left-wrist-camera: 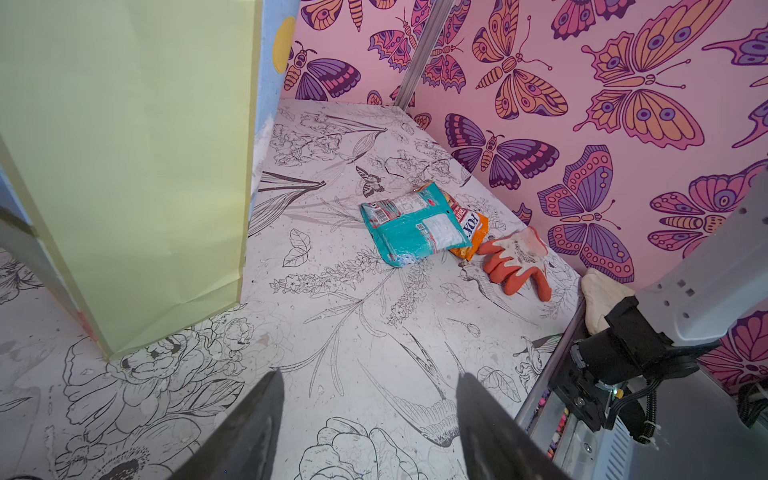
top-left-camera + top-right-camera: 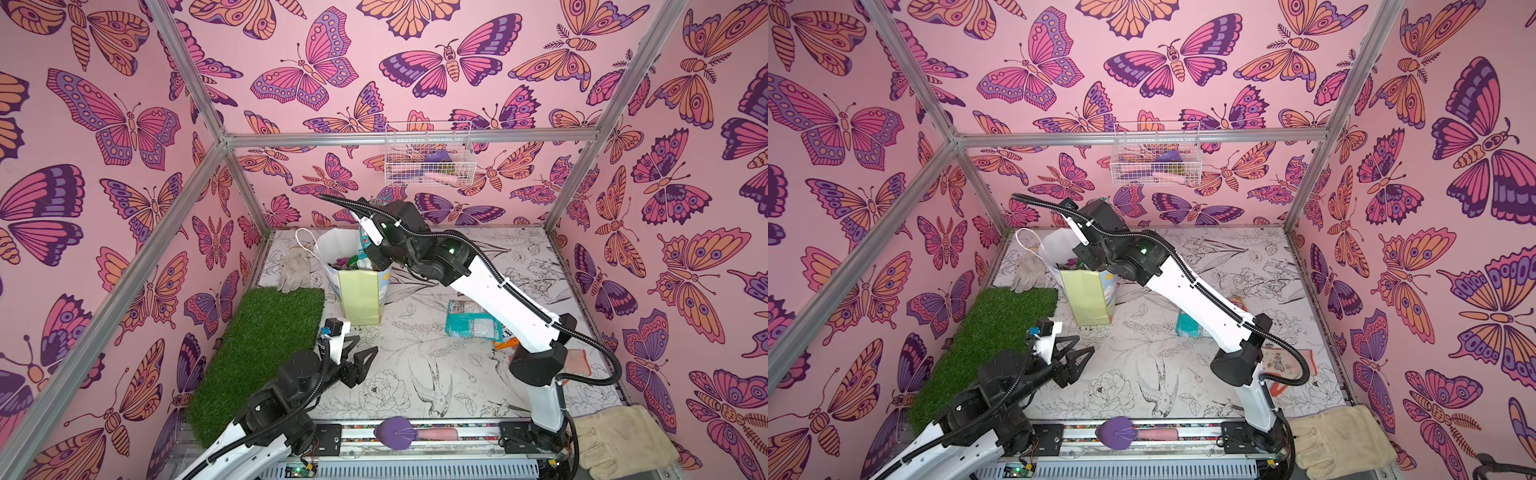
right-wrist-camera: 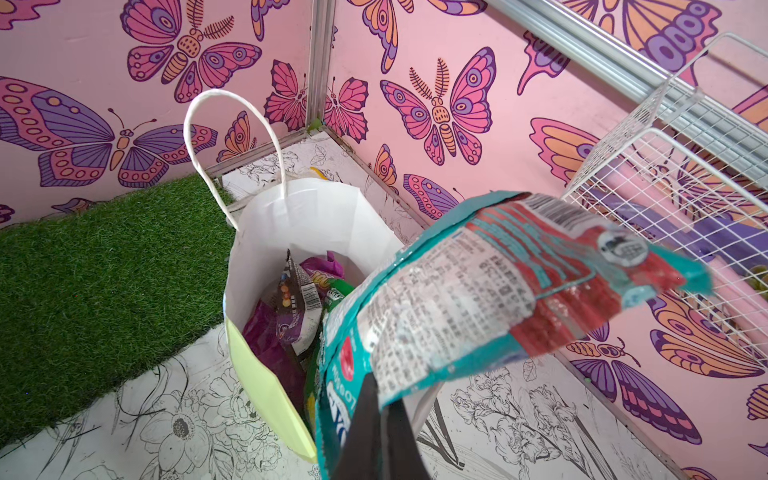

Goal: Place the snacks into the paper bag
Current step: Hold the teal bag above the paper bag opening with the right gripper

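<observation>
The paper bag (image 2: 359,299) (image 2: 1088,299) stands upright at the back left of the table, its pale yellow-green side (image 1: 124,166) facing the left arm. Inside its white mouth (image 3: 307,216) lie a purple pouch (image 3: 266,340), a dark M&M's packet (image 3: 297,299) and a green packet (image 3: 336,291). My right gripper (image 3: 384,399) is shut on a teal packet (image 3: 478,291) (image 2: 365,243), held over the bag's opening. A second teal packet (image 1: 415,228) (image 2: 471,320) lies on the table, overlapping an orange Fox's bag (image 1: 473,232). My left gripper (image 1: 370,376) (image 2: 368,345) (image 2: 1085,345) hangs open and empty near the bag's base.
An orange-and-grey glove (image 1: 515,262) lies just beyond the Fox's bag. A grey-white glove (image 2: 295,268) rests left of the bag, beside a green grass mat (image 2: 257,349). A white wire basket (image 2: 428,160) hangs on the back wall. A cream glove (image 2: 623,440) lies at the front right.
</observation>
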You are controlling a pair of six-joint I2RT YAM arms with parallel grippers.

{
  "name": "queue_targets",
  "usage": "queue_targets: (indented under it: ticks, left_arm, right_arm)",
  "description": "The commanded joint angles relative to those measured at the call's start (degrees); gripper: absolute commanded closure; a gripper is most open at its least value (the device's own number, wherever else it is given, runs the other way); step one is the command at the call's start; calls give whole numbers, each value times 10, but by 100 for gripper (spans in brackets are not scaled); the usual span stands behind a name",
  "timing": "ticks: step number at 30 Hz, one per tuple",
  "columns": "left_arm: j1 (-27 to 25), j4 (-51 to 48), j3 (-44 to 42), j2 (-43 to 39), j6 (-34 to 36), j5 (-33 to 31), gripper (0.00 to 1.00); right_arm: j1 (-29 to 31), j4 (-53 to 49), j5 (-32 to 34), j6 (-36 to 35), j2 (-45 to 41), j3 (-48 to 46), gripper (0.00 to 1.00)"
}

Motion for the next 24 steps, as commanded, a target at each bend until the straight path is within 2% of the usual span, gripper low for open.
queue_targets:
  ticks: [1, 24]
  left_arm:
    - [-4, -5, -9, -7, -3, -7, 32]
    - [-4, -4, -7, -4, -1, -10, 32]
  right_arm:
    - [7, 12, 14, -16, 10, 27, 100]
    - [10, -2, 3, -12, 32, 28, 100]
